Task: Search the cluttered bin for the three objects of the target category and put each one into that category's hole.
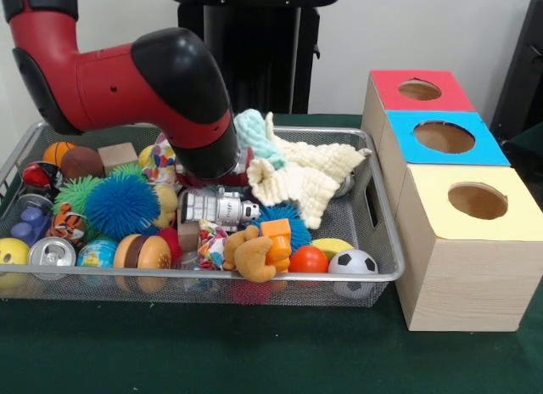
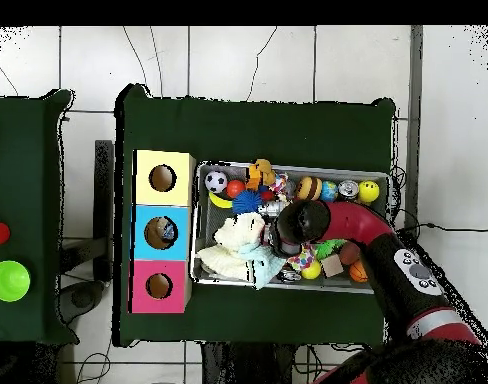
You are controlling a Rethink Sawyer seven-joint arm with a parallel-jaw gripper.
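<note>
Over bin (image 1: 386,275) ctr: end effector (image 1: 222,175) | grip state can't tell | cream cloth (image 1: 301,177) just beside

green table (image 1: 254,360) | wire bin (image 1: 377,241) | beside it: three-hole wooden box (image 1: 462,267)

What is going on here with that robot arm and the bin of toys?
The red and black arm reaches down into the middle of a wire bin crammed with balls, spiky toys and cloths. Its gripper end is buried in the clutter, so any grasp is hidden. Three boxes with red, blue and yellow tops stand beside it.
</note>
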